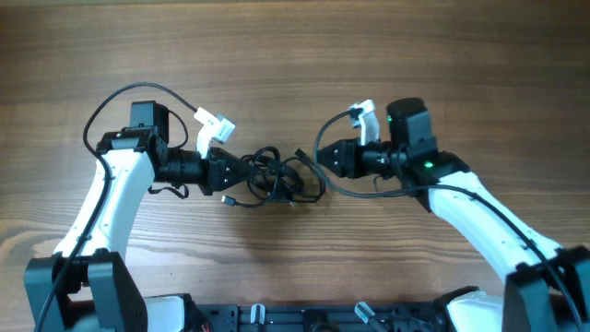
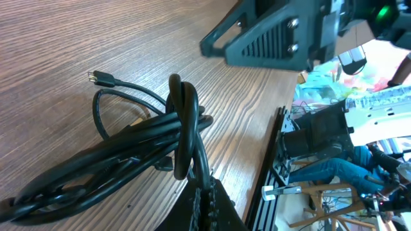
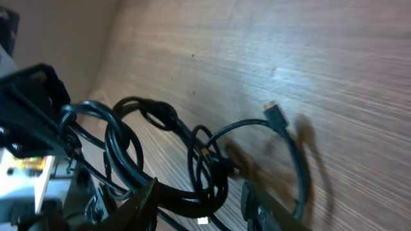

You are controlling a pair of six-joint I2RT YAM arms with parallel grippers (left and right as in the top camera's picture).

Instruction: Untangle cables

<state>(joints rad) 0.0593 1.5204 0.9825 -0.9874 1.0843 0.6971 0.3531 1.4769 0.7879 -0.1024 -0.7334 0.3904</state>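
across the whole overhead view runs a brown wooden table (image 1: 295, 55) with fine grain going side to side. a black rail (image 1: 277, 318) lines its near edge. past that edge, in the left wrist view, i see a blurred, cluttered room (image 2: 359, 128) with metal framing and a patch of blue cloth; i cannot make out more.

counting what is at the table: two white-and-black arms, one from each near corner, two grippers, and one knotted bundle of thin black cables (image 1: 277, 175). how many separate cords make up the bundle i cannot tell. each wrist view shows one loose plug end: a small plug (image 2: 101, 78) hanging above the wood in the left view, and a metal-tipped plug (image 3: 273, 110) in the right view. i cannot tell whether they are the same plug.

the cables hang above the middle of the table, between the two grippers. the left gripper (image 1: 229, 171) meets the bundle's left end, jaws pressed together and pinching the cables. the right gripper (image 1: 321, 159) sits at the bundle's right side, its fingers (image 3: 260, 205) spread apart, with loops of cable hanging just ahead of the gap.
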